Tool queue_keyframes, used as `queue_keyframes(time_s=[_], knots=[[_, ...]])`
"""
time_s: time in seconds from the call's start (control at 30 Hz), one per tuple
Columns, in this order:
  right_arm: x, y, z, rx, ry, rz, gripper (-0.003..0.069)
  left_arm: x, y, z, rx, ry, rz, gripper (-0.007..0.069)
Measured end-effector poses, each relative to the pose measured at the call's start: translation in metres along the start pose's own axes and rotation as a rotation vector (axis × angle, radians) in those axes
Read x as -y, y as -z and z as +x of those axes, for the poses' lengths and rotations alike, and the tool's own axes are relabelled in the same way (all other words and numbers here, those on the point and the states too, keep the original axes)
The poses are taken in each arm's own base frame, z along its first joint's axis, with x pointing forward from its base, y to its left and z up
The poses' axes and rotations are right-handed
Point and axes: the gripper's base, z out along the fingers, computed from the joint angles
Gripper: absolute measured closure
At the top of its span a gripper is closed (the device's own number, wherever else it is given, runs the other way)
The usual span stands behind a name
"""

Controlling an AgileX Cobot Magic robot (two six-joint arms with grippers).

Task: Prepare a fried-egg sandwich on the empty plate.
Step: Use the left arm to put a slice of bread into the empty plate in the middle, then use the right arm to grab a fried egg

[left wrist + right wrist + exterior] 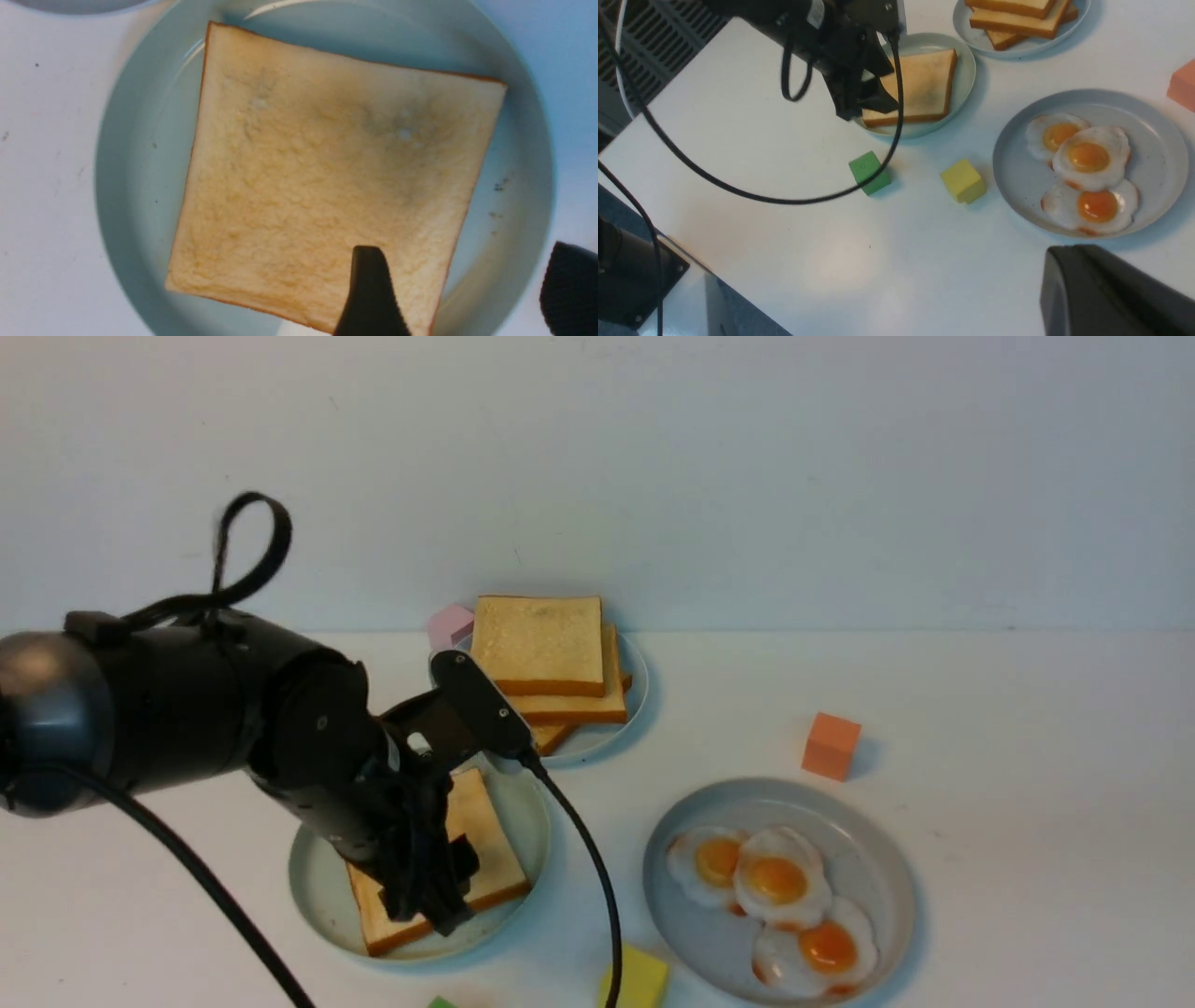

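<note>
the green plate (319,889) sits near the front of the tabletop (1027,756) with one toast (487,840) flat on it. the left claw (429,896) hangs just over the toast, spread wide, holding nothing. the right claw (1111,294) is closed tight. three eggs (775,882) lie on a grey plate (873,854) nearby

Three plates are being carried by the worktop (1027,803): one mint-green plate (317,896), one pale-blue plate (597,739) and one grey plate (868,859). Four toast slices are being counted: a single slice (481,840) on the mint-green plate and a stack of three (540,644) on the pale-blue plate. Three fried eggs (773,879) are being held by the grey plate. Four blocks are being counted: one pink block (450,623) at the worktop's far edge, one orange block (831,745) beside the grey plate, and one yellow block (637,980) and one green block (868,171) toward the near edge.
</note>
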Motion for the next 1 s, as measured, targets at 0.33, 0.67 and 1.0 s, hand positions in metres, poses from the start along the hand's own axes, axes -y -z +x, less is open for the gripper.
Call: queue_keyframes(time_s=[0.33, 0.67, 1.0], knots=[[0.043, -0.085, -0.036, -0.277, -0.062, 0.069, 0.0652, 0.034, 0.182, 0.021, 0.466, 0.381, 0.142, 0.0638], [0.034, -0.209, -0.024, -0.606, 0.134, 0.137, 0.0615, 0.093, 0.218, 0.151, 0.762, 0.361, 0.082, 0.0638], [0.048, -0.295, -0.023, -0.711, 0.251, 0.257, 0.0087, 0.109, 0.208, 0.184, 0.876, 0.374, 0.079, 0.0638]])
